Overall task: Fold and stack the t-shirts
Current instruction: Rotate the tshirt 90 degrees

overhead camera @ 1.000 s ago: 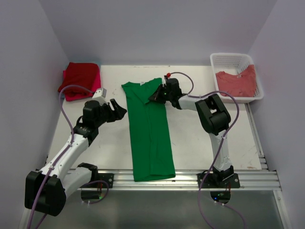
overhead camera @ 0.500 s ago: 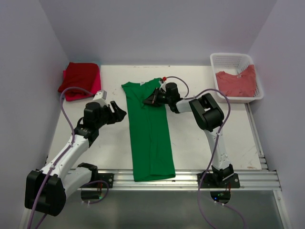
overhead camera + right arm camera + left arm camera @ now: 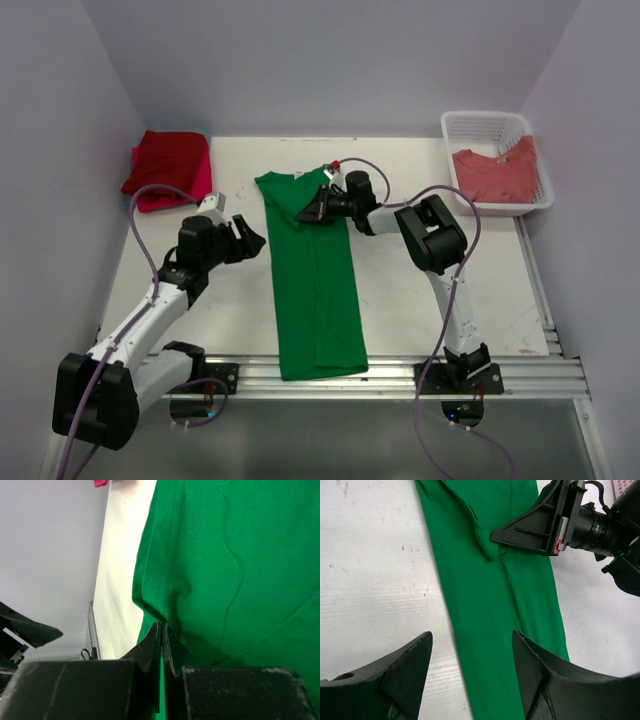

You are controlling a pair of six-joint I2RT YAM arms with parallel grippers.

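Observation:
A bright green t-shirt [image 3: 315, 285] lies as a long narrow strip down the middle of the table. My right gripper [image 3: 306, 214] is over its upper part, shut on a pinch of the green cloth [image 3: 235, 555], which puckers at the closed fingertips [image 3: 162, 628]. My left gripper [image 3: 256, 238] hovers open just left of the shirt, and the shirt's left edge [image 3: 470, 595] runs between its fingers [image 3: 410, 660]. A folded red t-shirt [image 3: 168, 165] rests on a pink one at the far left. A salmon-red t-shirt [image 3: 495, 175] lies in the basket.
The white lattice basket [image 3: 480, 118] stands at the far right corner. Side walls close in the table on both sides. A metal rail [image 3: 400, 372] carrying the arm bases runs along the near edge, and the shirt's hem reaches it.
My right gripper has slid leftward across the top of the green shirt, dragging the pinched cloth with it. The left gripper has hardly moved and stays open.

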